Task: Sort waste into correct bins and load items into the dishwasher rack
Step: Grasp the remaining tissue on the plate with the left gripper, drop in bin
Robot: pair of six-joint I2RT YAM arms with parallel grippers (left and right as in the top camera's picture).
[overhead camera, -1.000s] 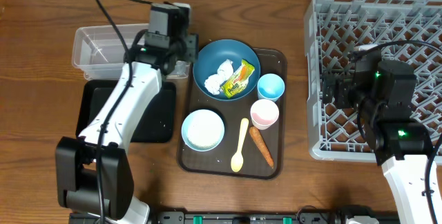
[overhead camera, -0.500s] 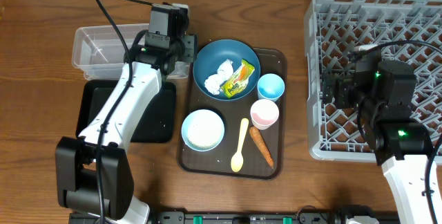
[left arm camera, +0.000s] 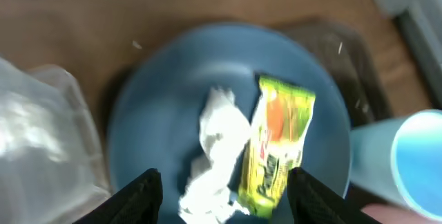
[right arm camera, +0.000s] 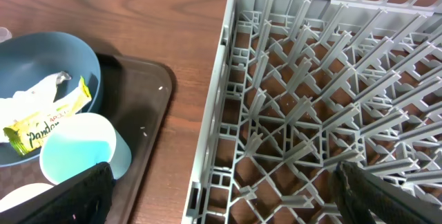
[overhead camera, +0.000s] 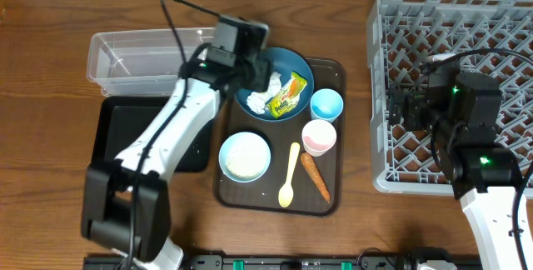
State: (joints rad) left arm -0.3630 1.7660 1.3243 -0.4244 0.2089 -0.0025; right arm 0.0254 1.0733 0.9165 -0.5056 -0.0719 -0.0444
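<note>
The dark blue dish [overhead camera: 298,66] sits on the brown serving tray and holds crumpled white tissue [overhead camera: 261,97] and a yellow-green snack wrapper [overhead camera: 288,95]; both also show in the left wrist view, tissue [left arm camera: 214,155] and wrapper [left arm camera: 276,144]. My left gripper [left arm camera: 224,200] is open, hovering over the tissue [overhead camera: 250,70]. A light blue cup [overhead camera: 326,103], pink-white cup [overhead camera: 318,137], white bowl [overhead camera: 245,155] with rice, pale yellow spoon [overhead camera: 289,174] and orange carrot [overhead camera: 316,177] lie on the tray. My right gripper [right arm camera: 221,196] is open above the grey rack's [overhead camera: 500,20] left edge.
The clear tub [overhead camera: 133,53] stands at the back left, with the shallow black tray [overhead camera: 125,128] in front of it. The dark brown serving tray [overhead camera: 333,74] lies mid-table. The rack [right arm camera: 331,79] fills the right side.
My left gripper has swung right, from beside the clear tub to above the blue dish and its tissue. The right arm has not moved.
</note>
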